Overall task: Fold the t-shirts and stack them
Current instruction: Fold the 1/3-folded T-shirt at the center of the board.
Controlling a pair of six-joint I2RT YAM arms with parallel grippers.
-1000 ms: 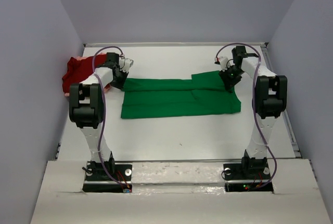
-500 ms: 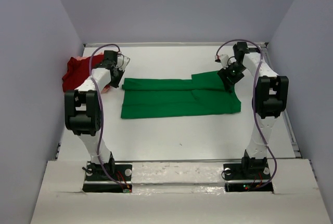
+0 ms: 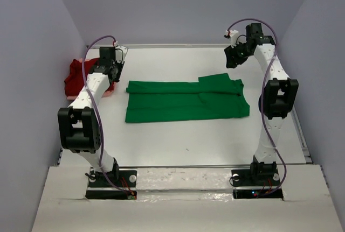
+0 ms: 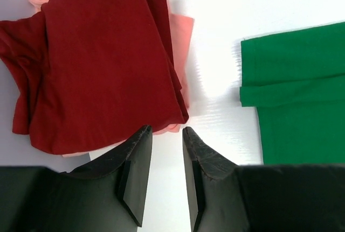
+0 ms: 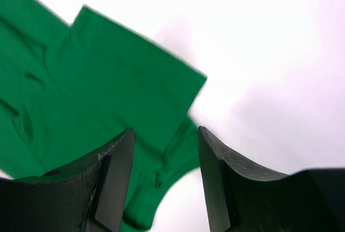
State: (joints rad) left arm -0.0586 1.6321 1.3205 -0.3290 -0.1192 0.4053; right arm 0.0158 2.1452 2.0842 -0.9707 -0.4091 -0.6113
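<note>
Observe green t-shirt point(image 3: 186, 102) flat at centre of table point(image 3: 178, 140), already folded to a long band running 9 to 3 o'clock, one sleeve poking out toward 1 o'clock. Note dark red t-shirt point(image 3: 79, 76) loosely folded on pale pink t-shirt point(image 4: 182, 38) at the 10 o'clock edge, just beside the side wall point(image 3: 38, 81) and apart from the green cloth. Find left gripper point(image 3: 111, 62) hanging over the bare strip between that pile and the band's 9 o'clock end, fingers a narrow slot apart, gripping nothing. Find right gripper point(image 3: 235, 58) up near 1 o'clock, past the sleeve, fingers well apart, likewise empty; from its wrist view see only green cloth and white table below. Judge step in hand as the next fold of the green band: probably tuck the sleeve, then bring one short end across onto the other. To do well: descend on two corners together, pinch all layers of that end close to the edge, lift just enough to clear the cloth beneath, travel at matched pace to keep the leading edge straight, lay down with edges aligned before letting go. Guard against leaving a lower layer behind or dragging the whole band, and against brushing the red pile with the left arm. Expect thin limp cloth to sag and crease between pinch points; keep tension light
</note>
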